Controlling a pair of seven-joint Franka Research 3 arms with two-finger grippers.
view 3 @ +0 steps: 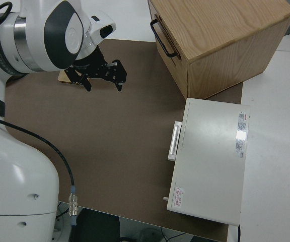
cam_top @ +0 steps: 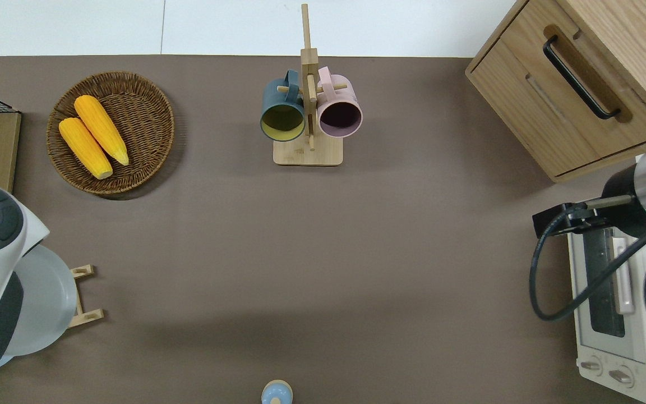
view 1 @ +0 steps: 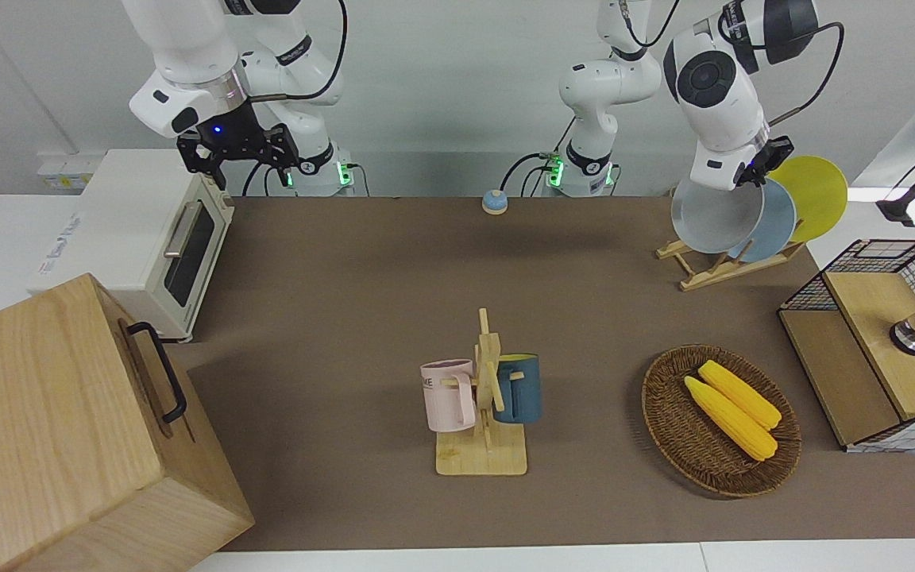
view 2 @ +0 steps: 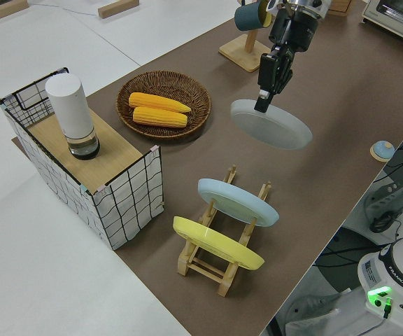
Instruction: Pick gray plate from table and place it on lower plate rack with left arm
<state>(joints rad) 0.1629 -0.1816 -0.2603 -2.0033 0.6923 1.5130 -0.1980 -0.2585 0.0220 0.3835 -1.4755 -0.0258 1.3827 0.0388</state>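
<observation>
The gray plate [view 1: 713, 216] hangs tilted in my left gripper [view 1: 753, 168], which is shut on its rim. It also shows in the left side view [view 2: 275, 124] with the left gripper [view 2: 262, 103] at its edge. In the overhead view the gray plate [cam_top: 45, 303] is over the lower plate rack [cam_top: 84, 294], and my arm hides the gripper. The lower plate rack [view 1: 712, 268] holds a light blue plate [view 1: 779, 218] and a yellow plate [view 1: 815, 191]; the gray plate is beside the blue one. My right gripper [view 1: 239, 155] is parked and open.
A wicker basket [view 1: 664, 413] with two corn cobs, a wooden mug stand [view 1: 483, 457] with two mugs, a wire crate [view 1: 870, 262], a wooden cabinet [view 1: 68, 429], a white toaster oven [view 1: 148, 238] and a small blue knob [view 1: 494, 202] stand on the table [view 1: 346, 318].
</observation>
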